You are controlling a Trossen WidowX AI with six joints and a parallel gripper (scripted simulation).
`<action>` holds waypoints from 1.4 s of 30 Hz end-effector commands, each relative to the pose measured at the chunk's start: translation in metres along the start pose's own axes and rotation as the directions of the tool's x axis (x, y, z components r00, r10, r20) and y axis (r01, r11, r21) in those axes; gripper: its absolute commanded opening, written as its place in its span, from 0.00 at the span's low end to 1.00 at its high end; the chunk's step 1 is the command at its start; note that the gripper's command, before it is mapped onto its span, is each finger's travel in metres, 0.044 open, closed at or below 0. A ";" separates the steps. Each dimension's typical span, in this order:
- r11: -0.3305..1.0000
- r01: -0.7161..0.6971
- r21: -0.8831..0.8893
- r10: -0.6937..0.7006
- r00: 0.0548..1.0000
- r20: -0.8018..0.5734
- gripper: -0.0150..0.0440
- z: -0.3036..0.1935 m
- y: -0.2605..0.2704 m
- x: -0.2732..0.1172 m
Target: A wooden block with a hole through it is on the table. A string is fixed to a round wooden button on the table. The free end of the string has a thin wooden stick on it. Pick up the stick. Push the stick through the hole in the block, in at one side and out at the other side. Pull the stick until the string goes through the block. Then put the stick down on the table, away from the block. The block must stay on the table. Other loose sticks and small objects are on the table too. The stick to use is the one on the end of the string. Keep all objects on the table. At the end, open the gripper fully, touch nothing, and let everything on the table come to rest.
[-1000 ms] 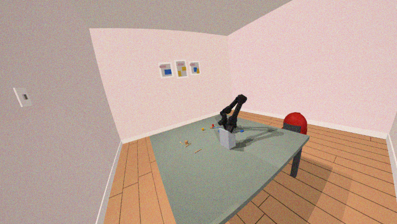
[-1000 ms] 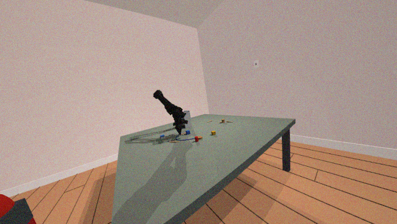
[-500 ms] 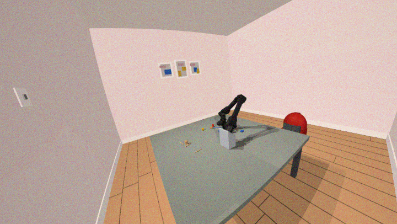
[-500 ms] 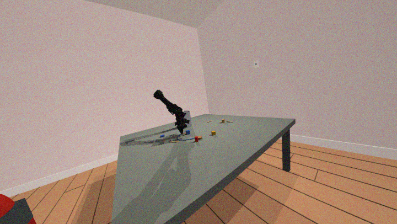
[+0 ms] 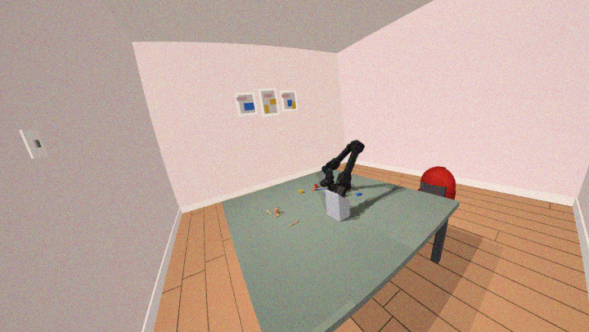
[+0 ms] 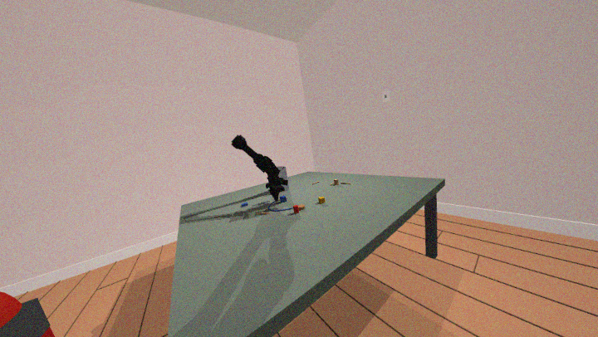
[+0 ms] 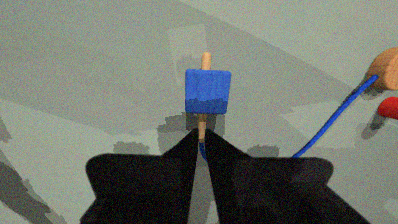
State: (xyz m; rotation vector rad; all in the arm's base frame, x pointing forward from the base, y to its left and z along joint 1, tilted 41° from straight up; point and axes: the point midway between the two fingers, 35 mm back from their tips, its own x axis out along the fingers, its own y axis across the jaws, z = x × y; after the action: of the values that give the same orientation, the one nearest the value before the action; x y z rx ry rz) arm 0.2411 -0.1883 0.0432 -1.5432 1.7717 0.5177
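Note:
My gripper (image 6: pixel 276 199) (image 7: pixel 201 133) is shut on the string end of the thin wooden stick (image 7: pixel 202 125), low over the table. The blue block (image 7: pixel 207 90) (image 6: pixel 282 198) stands just ahead of the fingertips. The stick enters its near side, and its tip shows beyond the far side; the part between is hidden in the block. The blue string (image 7: pixel 336 116) (image 6: pixel 279 209) runs from the stick's held end behind the fingers to the round wooden button (image 7: pixel 386 70) (image 6: pixel 301 207). In the top view the fingertips and blue block are hidden.
A tall pale box (image 5: pixel 337 205) stands near the arm. A red piece (image 7: pixel 390 107) (image 6: pixel 296 209) lies by the button. Also there are a yellow block (image 6: pixel 321 200) (image 5: pixel 301 191), a flat blue piece (image 6: pixel 243 204) (image 5: pixel 359 194), a wooden cylinder (image 5: pixel 276 210) and several loose sticks.

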 end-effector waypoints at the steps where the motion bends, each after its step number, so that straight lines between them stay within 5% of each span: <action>1: 1.000 -0.006 -0.002 0.006 1.000 -0.002 0.25 0.006 0.001 0.002; 12: 1.000 -0.005 -0.002 0.005 1.000 -0.002 0.25 0.014 0.000 0.001; 17: 1.000 -0.001 -0.002 0.001 1.000 0.001 0.46 0.012 0.000 0.000; 21: 1.000 -0.002 -0.002 0.002 1.000 0.004 0.46 0.013 -0.002 -0.010; 26: 1.000 -0.002 -0.003 0.002 1.000 0.005 0.46 0.011 -0.002 -0.077; 34: 1.000 -0.002 -0.008 0.002 1.000 0.009 0.46 0.013 -0.002 -0.075; 42: 0.826 -0.010 0.564 0.003 1.000 0.014 0.46 0.023 -0.003 -0.075</action>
State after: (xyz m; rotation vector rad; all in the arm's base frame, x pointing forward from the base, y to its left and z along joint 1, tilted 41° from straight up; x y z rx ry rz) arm 0.2492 -0.1260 0.0886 -1.3327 1.7528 0.2507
